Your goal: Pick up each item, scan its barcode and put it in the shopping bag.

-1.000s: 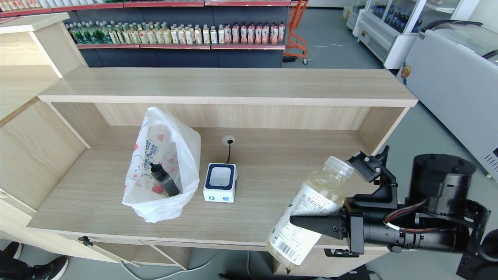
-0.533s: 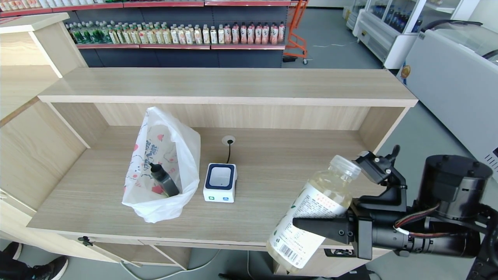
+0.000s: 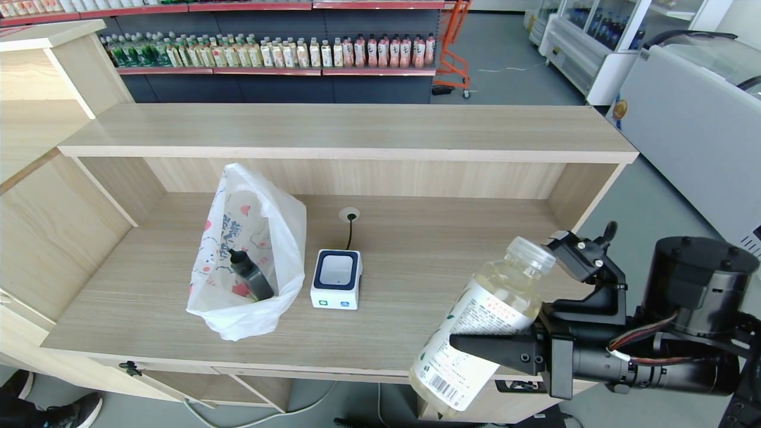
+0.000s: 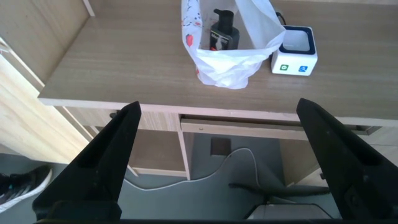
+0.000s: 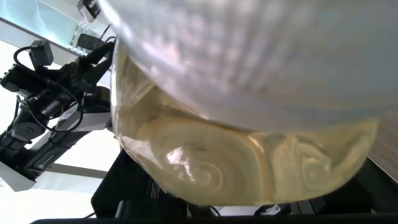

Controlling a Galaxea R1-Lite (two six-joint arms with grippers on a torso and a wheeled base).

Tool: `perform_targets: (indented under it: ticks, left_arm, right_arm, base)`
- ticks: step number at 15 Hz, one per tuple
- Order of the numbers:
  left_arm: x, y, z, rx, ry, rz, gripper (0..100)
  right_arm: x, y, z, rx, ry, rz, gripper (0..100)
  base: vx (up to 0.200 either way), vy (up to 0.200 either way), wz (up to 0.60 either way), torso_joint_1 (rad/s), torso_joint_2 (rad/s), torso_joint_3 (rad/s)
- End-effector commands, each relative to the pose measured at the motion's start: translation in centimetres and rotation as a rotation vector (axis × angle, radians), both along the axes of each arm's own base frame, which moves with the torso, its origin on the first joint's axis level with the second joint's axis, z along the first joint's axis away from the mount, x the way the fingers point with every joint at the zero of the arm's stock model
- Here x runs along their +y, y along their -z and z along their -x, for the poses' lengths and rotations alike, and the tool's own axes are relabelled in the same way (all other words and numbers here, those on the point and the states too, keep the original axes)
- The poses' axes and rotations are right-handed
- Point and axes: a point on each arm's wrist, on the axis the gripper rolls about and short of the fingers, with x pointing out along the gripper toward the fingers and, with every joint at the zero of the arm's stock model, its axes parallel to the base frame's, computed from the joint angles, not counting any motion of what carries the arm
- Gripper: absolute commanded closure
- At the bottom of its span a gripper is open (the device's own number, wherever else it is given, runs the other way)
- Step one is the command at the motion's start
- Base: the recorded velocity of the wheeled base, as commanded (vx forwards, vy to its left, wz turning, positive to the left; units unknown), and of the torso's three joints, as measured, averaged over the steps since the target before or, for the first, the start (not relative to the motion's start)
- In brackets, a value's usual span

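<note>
Now: the counter carries the bag, open, on its left part. Off the counter's right front corner, the right gripper is clamped on the bottle, which is tilted, cap up, and well apart from the scanner just beside the bag. Out in front of the front edge, above counter height, the left gripper hangs empty, fingers spread wide. A dark bottle sits inside the bag. The barcode faces up, near the bottle's lower end.

Change over the last second: the right arm and bottle drift slightly rightward, away from the scanner.

Judgement: the scan is not yet done. The bottle must go left and the barcode must turn down.
</note>
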Motion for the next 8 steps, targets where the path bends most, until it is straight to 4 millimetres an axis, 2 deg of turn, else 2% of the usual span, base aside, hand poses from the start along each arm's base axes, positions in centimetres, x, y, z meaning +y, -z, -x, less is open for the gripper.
perform_targets:
  ticks: [1, 3, 4, 8]
  left_arm:
    - [0.0, 0.0, 0.0, 0.0, -0.001, 0.001, 0]
    - [0.0, 0.0, 0.0, 0.0, -0.001, 0.001, 0]
    - [0.0, 0.0, 0.0, 0.0, -0.001, 0.001, 0]
    - [0.0, 0.0, 0.0, 0.0, -0.001, 0.001, 0]
  right_arm:
    - [-0.1, 0.0, 0.2, 0.0, 0.0, 0.001, 100]
    - [-0.2, 0.1, 0.2, -0.002, 0.005, 0.003, 100]
    - [-0.8, 0.0, 0.6, -0.068, 0.022, 0.026, 100]
    - [-7.5, -0.7, -0.4, -0.416, 0.345, 0.319, 100]
  base:
    - [0.0, 0.0, 0.0, 0.0, 0.0, 0.0]
    - [0.0, 0.0, 0.0, 0.0, 0.0, 0.0]
    - [0.0, 0.0, 0.0, 0.0, 0.0, 0.0]
    - [0.0, 0.0, 0.0, 0.0, 0.0, 0.0]
